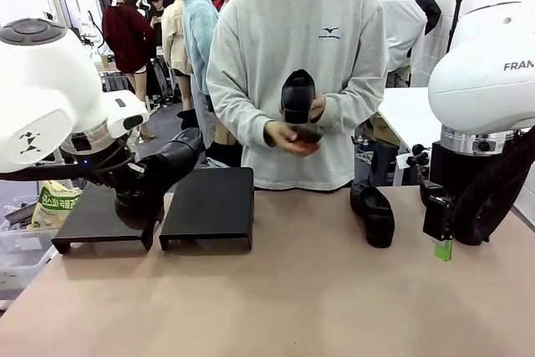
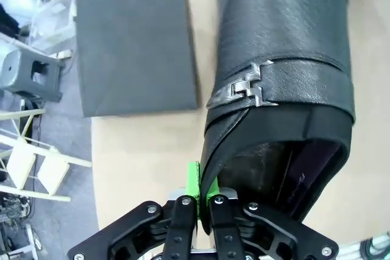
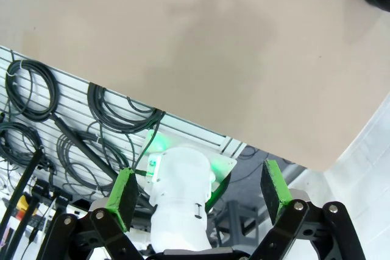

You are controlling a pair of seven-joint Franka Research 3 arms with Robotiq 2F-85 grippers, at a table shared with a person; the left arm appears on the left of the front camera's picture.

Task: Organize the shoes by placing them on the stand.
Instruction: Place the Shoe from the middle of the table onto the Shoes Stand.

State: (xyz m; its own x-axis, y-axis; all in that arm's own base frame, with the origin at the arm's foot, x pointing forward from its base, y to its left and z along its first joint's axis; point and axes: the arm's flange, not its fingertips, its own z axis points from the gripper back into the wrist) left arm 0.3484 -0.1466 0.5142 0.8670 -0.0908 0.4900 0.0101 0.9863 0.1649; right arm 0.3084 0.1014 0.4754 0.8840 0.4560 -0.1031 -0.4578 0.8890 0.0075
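Beige counter (image 1: 292, 290) with the two-unit stand (image 1: 209, 198) at its left. Left jaws, pressed together, pinch the heel rim of one shoe (image 2: 280, 59) raised beside the stand; right jaws stand spread near a second shoe (image 1: 374, 215) on the counter. A person's hand (image 1: 288, 135) holds a third shoe (image 1: 298, 94). Uppers look light, pliant, slick; the stiffer rim suits gripping. The held shoe's toe is cut off in the wrist view.
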